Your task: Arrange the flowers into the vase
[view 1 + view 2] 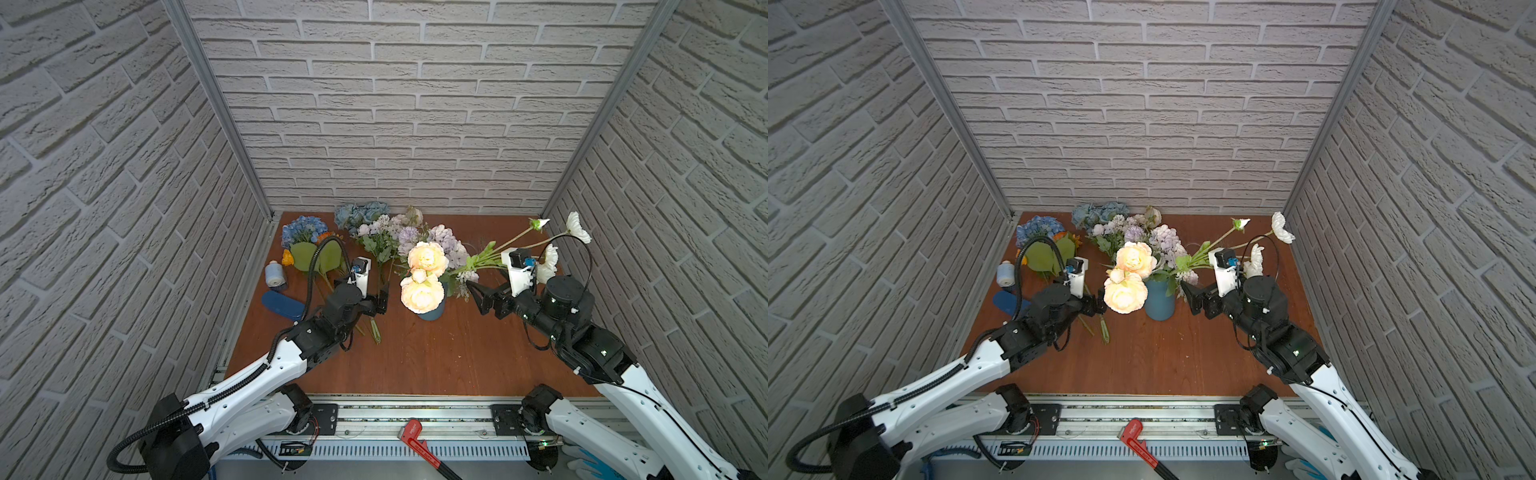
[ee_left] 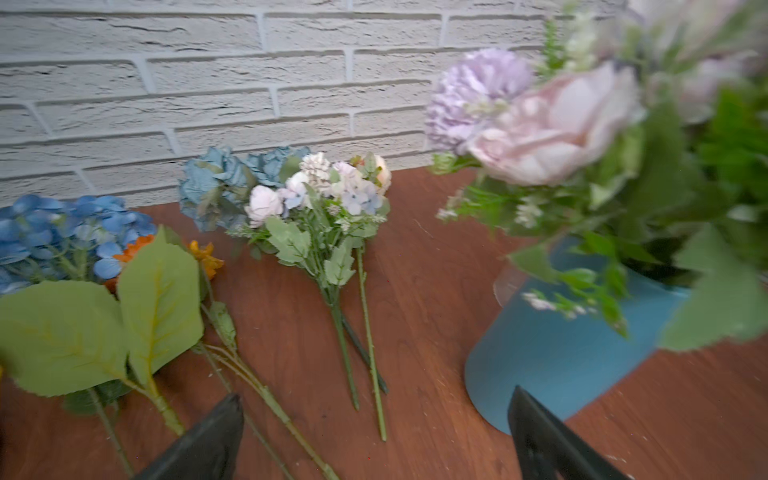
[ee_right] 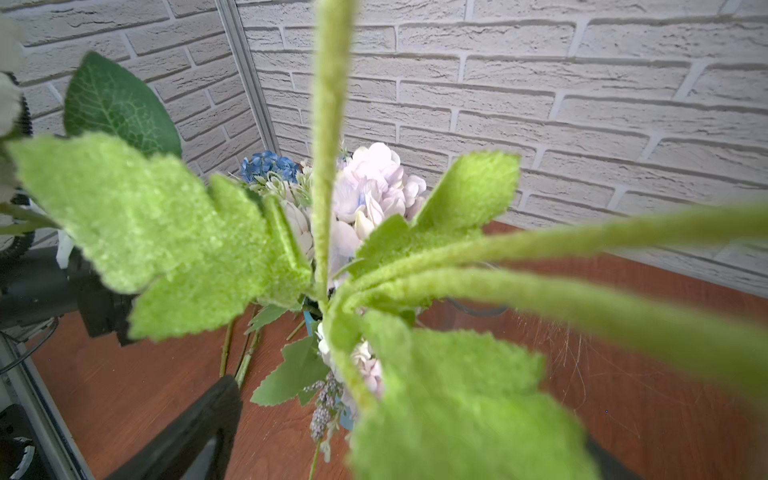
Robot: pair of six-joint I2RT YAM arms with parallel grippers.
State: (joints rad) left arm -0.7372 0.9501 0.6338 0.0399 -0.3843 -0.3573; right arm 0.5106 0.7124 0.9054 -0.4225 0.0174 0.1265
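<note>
A blue vase stands upright mid-tabletop. It holds cream-peach roses leaning out to its left, a lilac cluster behind them, and white blooms on long stems slanting out to the right. Outside the vase, lying loose at rear left, are a blue hydrangea, dusty-blue roses, a lilac-white bunch and orange heads. The left claw is released and empty, over loose stems just left of the vase. The right claw is released and empty too, just right of the vase, near the white blooms' stems.
</note>
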